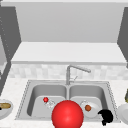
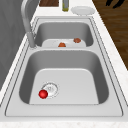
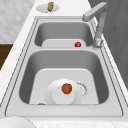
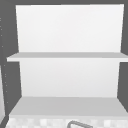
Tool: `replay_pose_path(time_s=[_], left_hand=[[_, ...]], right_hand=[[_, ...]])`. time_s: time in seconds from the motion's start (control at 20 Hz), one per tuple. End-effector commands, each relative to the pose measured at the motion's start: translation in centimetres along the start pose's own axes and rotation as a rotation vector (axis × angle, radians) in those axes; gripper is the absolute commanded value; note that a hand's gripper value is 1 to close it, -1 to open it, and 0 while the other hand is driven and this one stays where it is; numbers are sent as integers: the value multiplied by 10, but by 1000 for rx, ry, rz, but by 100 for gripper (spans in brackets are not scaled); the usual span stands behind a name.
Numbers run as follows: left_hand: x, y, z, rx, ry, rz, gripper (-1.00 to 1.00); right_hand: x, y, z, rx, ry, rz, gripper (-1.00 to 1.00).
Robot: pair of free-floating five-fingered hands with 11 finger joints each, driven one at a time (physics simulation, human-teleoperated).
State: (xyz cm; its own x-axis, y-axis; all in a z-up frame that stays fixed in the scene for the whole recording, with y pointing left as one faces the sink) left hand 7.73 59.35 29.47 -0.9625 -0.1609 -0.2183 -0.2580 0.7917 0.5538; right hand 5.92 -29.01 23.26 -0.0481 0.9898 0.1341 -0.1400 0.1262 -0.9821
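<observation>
Hovering right robot hand (image 1: 107,116) beside flat plate (image 1: 93,110), brown ball (image 1: 88,108) atop

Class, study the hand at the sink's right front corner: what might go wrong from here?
1. The right hand hangs near the plate in the right basin; a careless reach might tip it, rolling the brown ball off.
2. The faucet juts over the basins and might be struck.
</observation>
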Motion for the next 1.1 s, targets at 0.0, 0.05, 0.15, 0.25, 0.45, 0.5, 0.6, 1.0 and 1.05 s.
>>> replay_pose_path(time_s=[0.0, 0.05, 0.15, 0.25, 0.45, 0.5, 0.6, 1.0, 1.05], left_hand=[[-16, -5, 3, -126, -2, 33, -100], [-19, -6, 4, -132, -6, 32, -100], [-25, -8, 5, -140, -14, 29, -100], [-31, -11, 7, -147, -18, 28, -100], [-44, -16, 11, -158, -25, 27, -100], [-47, -17, 12, -160, -26, 26, -100], [-51, -19, 13, -164, -29, 25, -100], [-24, -25, 16, -190, -9, 5, -100], [-18, -27, 17, -186, -8, -2, -100]], right_hand=[[0, 0, 0, 0, 0, 0, 0], [0, 0, 0, 0, 0, 0, 0], [0, 0, 0, 0, 0, 0, 0], [0, 0, 0, 0, 0, 0, 0], [0, 0, 0, 0, 0, 0, 0], [0, 0, 0, 0, 0, 0, 0], [0, 0, 0, 0, 0, 0, 0], [0, 0, 0, 0, 0, 0, 0], [0, 0, 0, 0, 0, 0, 0]])
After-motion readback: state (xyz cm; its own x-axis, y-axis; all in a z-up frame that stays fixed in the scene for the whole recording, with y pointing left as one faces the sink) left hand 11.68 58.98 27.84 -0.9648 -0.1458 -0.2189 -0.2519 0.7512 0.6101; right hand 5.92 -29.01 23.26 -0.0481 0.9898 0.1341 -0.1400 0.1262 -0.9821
